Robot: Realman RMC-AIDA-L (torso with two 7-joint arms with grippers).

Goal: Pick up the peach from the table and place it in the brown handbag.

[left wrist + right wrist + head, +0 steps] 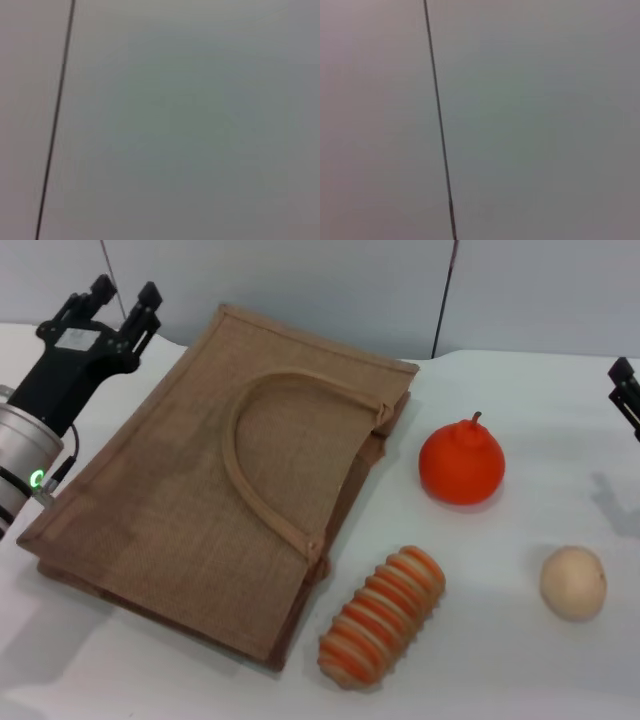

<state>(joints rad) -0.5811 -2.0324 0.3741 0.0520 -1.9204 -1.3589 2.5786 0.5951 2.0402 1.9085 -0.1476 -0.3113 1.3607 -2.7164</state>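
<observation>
White tabletop (520, 670), plain grey panelled wall behind it with thin dark seams; both wrist views showed only that wall and one seam each. Brown handbag (180, 500) lay flat on the left half, loop handle (250, 455) on top. Peach wasn't visible in any view. Orange stemmed fruit (461, 464) sat right of the bag, striped orange ridged piece (382, 616) near the bag's front corner, beige ball (573, 583) further right. Left pincer (117, 308) was raised at the far left by the bag's edge, fingers apart, holding nothing. Right pincer (625, 390) was barely in at the right edge; can't tell its opening.
</observation>
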